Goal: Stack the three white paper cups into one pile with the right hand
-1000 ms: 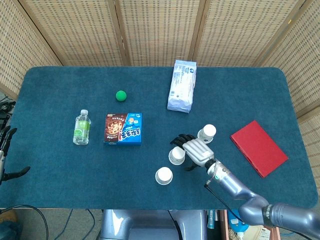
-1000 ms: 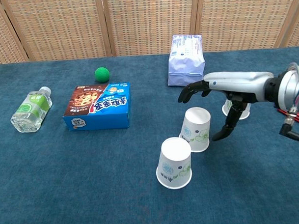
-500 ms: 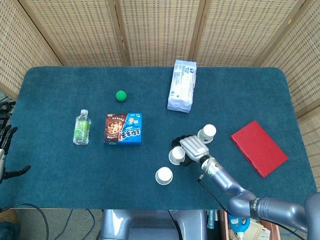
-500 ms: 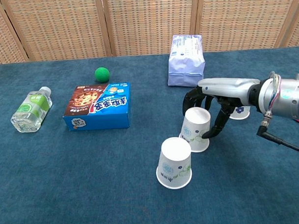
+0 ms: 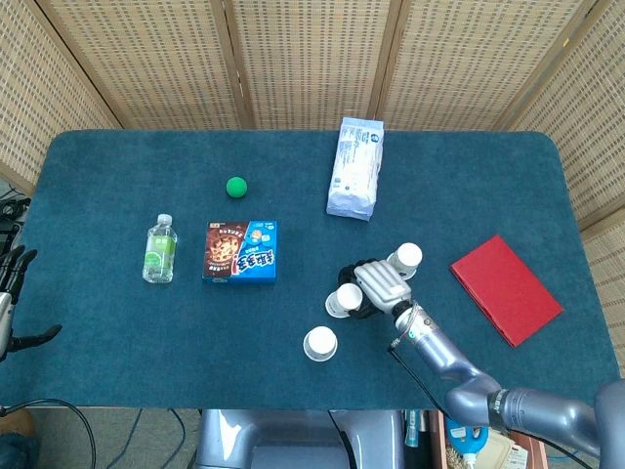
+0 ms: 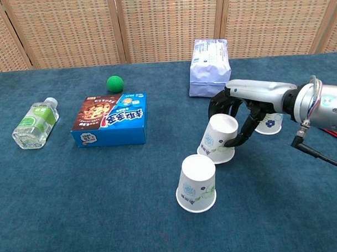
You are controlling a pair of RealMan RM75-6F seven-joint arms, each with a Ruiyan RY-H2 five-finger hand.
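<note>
Three white paper cups stand upside down on the blue table. My right hand (image 6: 241, 101) grips the middle cup (image 6: 216, 140) from the right side, fingers behind it and thumb in front. That cup leans, its rim tipped toward the left. In the head view the right hand (image 5: 378, 284) covers part of the same cup (image 5: 341, 302). A second cup (image 6: 196, 183) stands free just in front (image 5: 319, 343). The third cup (image 6: 270, 123) sits behind the hand, partly hidden (image 5: 405, 258). My left hand (image 5: 10, 291) hangs off the table's left edge, fingers apart and holding nothing.
A cookie box (image 6: 110, 118), a green ball (image 6: 115, 82) and a lying water bottle (image 6: 35, 122) occupy the left half. A white pack (image 6: 210, 67) lies behind the cups. A red book (image 5: 505, 288) rests to the right.
My right hand moved left from beside the middle cup, closed around it and tipped it; the cup shifted slightly. The other two cups stayed put.
</note>
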